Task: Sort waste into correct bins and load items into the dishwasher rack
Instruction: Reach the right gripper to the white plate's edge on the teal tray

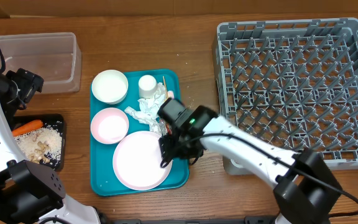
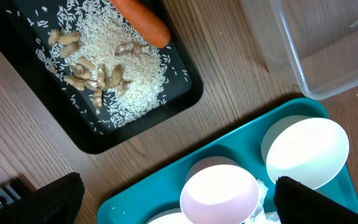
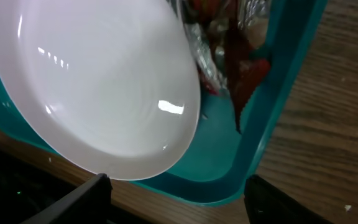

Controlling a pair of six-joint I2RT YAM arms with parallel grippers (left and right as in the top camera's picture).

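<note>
Plate [image 1: 140, 160], pale pink, lies flat in the near right corner of the teal tray [image 1: 96, 182]. The right gripper [image 3: 178, 186] hangs over this same corner. Its fingers are apart and hold nothing, and the tray's corner shows between them. A red shiny wrapper [image 3: 247, 68] lies in the tray, just beside the plate's far edge. Farther in the tray are a pinkish bowl [image 1: 109, 125] and crumpled napkins [image 1: 146, 109], then a white bowl [image 1: 109, 86] and a small cup [image 1: 147, 84]. The left gripper [image 2: 179, 199] hovers left of the teal tray, also spread wide and empty. Left of the teal tray, a black tray [image 2: 185, 87] holds grainy scraps [image 1: 42, 144] and a carrot piece [image 1: 27, 126]. The clear tub [image 1: 42, 56] stands far-left of the teal tray, and the grey rack [image 1: 291, 26] stands right of it.
</note>
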